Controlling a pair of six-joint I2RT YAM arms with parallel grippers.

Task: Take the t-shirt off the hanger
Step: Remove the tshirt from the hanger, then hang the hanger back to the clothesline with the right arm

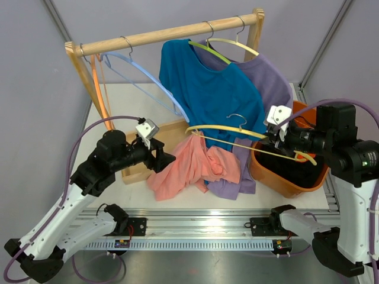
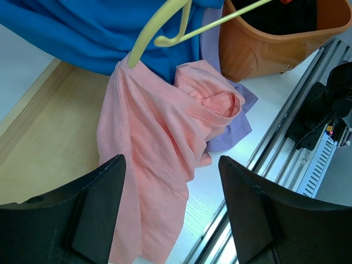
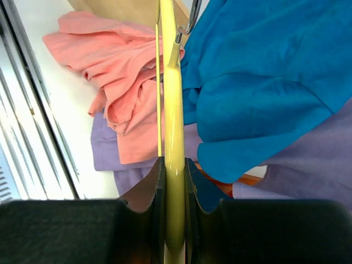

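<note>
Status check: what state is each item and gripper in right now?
yellow hanger: off rack, held
right gripper: jaws shut on yellow hanger
left gripper: jaws open, empty
pink t-shirt: heaped on table, free of yellow hanger
blue t-shirt: hanging on rack
purple t-shirt: hanging on rack

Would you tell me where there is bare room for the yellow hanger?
Bare table lies behind the wooden tray, left of the blue shirt. The left part of the tray is bare too. The pink t-shirt, purple shirt and orange basket crowd the front right.
</note>
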